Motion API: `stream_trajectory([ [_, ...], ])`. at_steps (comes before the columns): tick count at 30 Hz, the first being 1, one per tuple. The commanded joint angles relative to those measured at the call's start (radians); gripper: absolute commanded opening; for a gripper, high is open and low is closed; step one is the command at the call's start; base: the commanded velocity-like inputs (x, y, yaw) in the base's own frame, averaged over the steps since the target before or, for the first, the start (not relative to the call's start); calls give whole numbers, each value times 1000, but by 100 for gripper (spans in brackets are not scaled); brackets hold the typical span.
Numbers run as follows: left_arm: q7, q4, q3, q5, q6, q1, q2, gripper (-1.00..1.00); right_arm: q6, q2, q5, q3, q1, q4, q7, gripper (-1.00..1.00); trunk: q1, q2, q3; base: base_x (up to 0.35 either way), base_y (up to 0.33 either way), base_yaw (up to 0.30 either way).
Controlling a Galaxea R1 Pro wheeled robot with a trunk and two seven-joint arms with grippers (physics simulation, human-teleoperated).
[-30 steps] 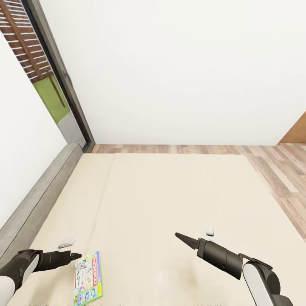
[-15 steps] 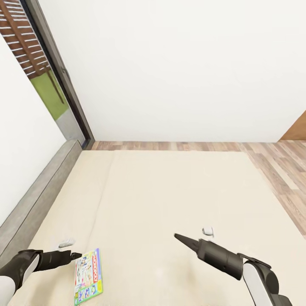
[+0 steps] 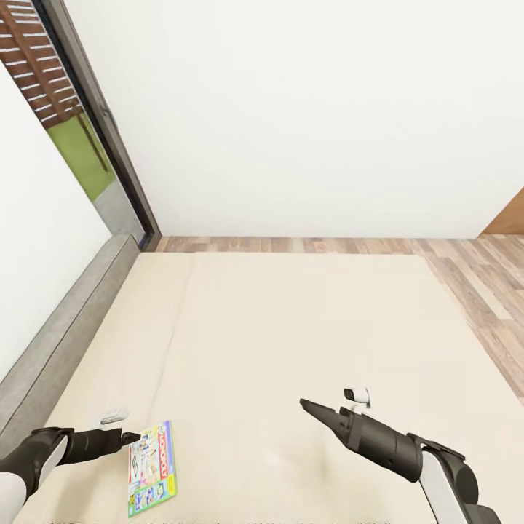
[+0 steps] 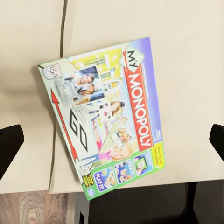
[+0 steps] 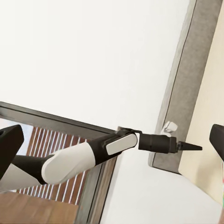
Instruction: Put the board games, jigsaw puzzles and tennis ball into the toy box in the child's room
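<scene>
I am holding the left pincer (image 3: 131,438) low over the bed (image 3: 291,327), because the Monopoly box (image 3: 151,468) is lying flat there and needs an approach from above. In the left wrist view its fingers are standing wide apart and gripping nothing — the box (image 4: 105,119) is sitting between them, near the mattress edge. The right pincer (image 3: 309,405) is hanging clear; I cannot tell its opening.
</scene>
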Motion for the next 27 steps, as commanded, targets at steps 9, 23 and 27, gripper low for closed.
stream_trajectory([
  [9, -11, -1, 11, 1, -20, -1, -1, 100, 4, 0, 3, -1, 0, -1, 3, 100, 0, -2, -16, 0, 0, 0],
  [23, -9, -46, 16, 5, -36, -2, -8, 100, 4, 1, 11, -2, 0, -1, 2, 100, 0, -2, -39, 0, 0, 0],
  [27, -10, -57, 16, 5, -37, -2, -13, 100, 4, 1, 12, -3, 0, 0, 2, 100, 0, -2, -46, 0, 0, 0],
])
